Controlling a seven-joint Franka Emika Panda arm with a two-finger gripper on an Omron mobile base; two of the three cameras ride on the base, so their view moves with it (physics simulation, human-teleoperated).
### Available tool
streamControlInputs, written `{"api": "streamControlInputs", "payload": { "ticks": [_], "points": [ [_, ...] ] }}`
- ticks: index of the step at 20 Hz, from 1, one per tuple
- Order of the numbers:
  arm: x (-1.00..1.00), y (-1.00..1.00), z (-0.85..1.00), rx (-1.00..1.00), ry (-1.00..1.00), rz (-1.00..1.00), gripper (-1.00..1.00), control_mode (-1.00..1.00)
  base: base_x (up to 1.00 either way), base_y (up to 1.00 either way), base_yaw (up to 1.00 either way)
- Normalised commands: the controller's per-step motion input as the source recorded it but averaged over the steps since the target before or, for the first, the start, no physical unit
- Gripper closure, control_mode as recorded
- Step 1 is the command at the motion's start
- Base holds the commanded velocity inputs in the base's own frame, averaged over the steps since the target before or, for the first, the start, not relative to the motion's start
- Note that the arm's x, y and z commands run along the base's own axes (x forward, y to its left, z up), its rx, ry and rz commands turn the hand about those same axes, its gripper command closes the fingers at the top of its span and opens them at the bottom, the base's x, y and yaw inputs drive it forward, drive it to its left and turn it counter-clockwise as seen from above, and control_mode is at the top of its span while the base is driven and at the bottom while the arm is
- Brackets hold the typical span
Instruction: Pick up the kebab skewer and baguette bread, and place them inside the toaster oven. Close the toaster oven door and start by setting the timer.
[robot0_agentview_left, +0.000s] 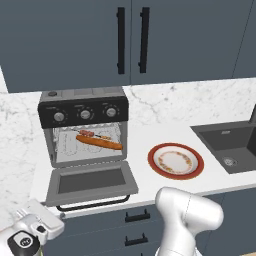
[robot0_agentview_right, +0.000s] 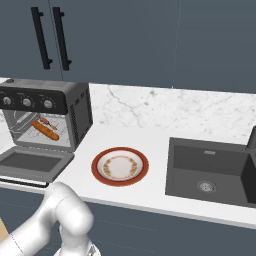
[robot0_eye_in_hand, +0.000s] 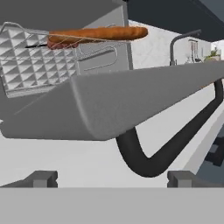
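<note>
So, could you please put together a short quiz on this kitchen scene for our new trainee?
1. True or false: the toaster oven door is shut.
2. Where is the baguette bread? A) on the plate B) on the rack inside the toaster oven C) in the sink
3. What lies on the red-rimmed plate?

Key
1. False: it hangs open, folded down.
2. B; the kebab skewer lies just behind it on the same rack.
3. Nothing; both foods are in the oven. The gripper is open, just below the door's black handle.
</note>
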Motion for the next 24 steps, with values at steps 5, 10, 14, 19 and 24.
{"api": "streamControlInputs", "payload": {
  "ticks": [5,10,14,19,24],
  "points": [
    [0.00,-0.08,0.50,0.10,-0.11,0.02,-1.00,-1.00,0.00,0.00,0.00],
    [0.00,-0.25,0.63,0.10,-0.09,0.01,-1.00,-1.00,0.00,0.00,0.00],
    [0.00,-0.38,0.79,0.12,-0.07,0.00,-1.00,-1.00,0.00,0.00,0.00],
    [0.16,-0.42,0.98,0.13,-0.03,0.00,-1.00,-1.00,0.00,0.00,0.00],
    [0.38,-0.44,0.97,0.14,0.00,0.00,-1.00,-1.00,0.00,0.00,0.00]
  ]
}}
